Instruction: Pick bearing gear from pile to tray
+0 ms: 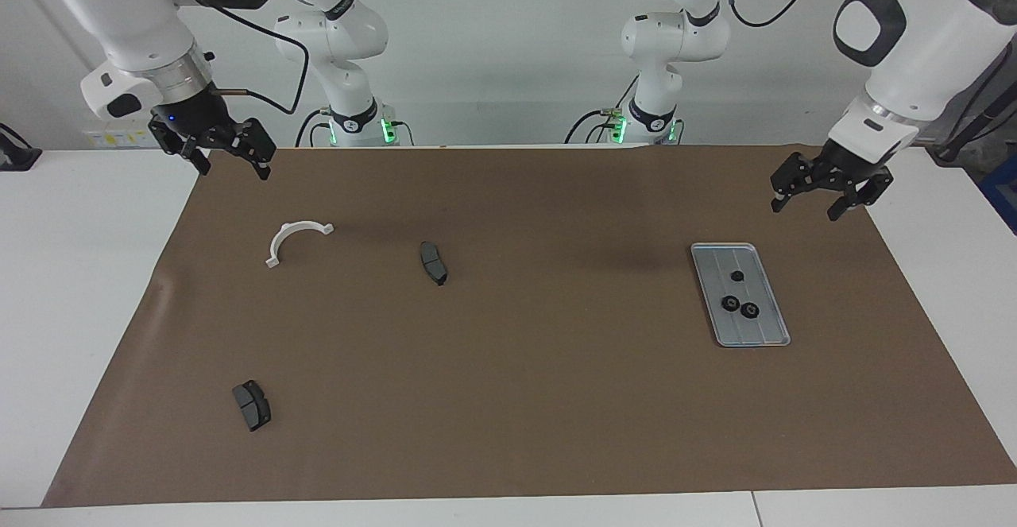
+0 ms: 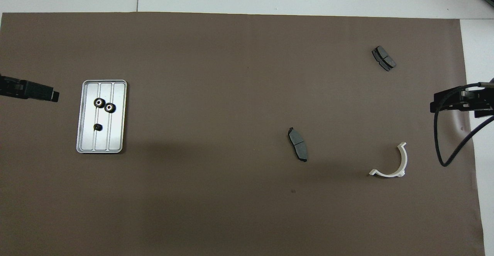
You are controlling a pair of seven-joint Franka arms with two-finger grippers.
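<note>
The silver-grey tray (image 1: 764, 333) lies on the brown mat toward the left arm's end; it also shows in the overhead view (image 2: 116, 134). Three black gears (image 1: 729, 303) lie in it, two close together (image 2: 110, 107) and a smaller one apart (image 2: 98, 127). Of the pile, two dark grey pads (image 1: 434, 262) (image 1: 252, 404) and the white half-ring bracket (image 1: 294, 228) lie scattered toward the right arm's end. I see no gear outside the tray. My left gripper (image 1: 805, 209) is open and empty, raised over the mat's edge beside the tray. My right gripper (image 1: 232, 168) is open and empty, raised over the mat's edge by the bracket.
The brown mat (image 1: 540, 400) covers most of the white table. In the overhead view one pad (image 2: 298, 144) lies mid-mat, the other pad (image 2: 384, 58) lies farther from the robots, and the bracket (image 2: 403, 159) is nearer to them. A black cable (image 2: 444, 148) hangs from the right arm.
</note>
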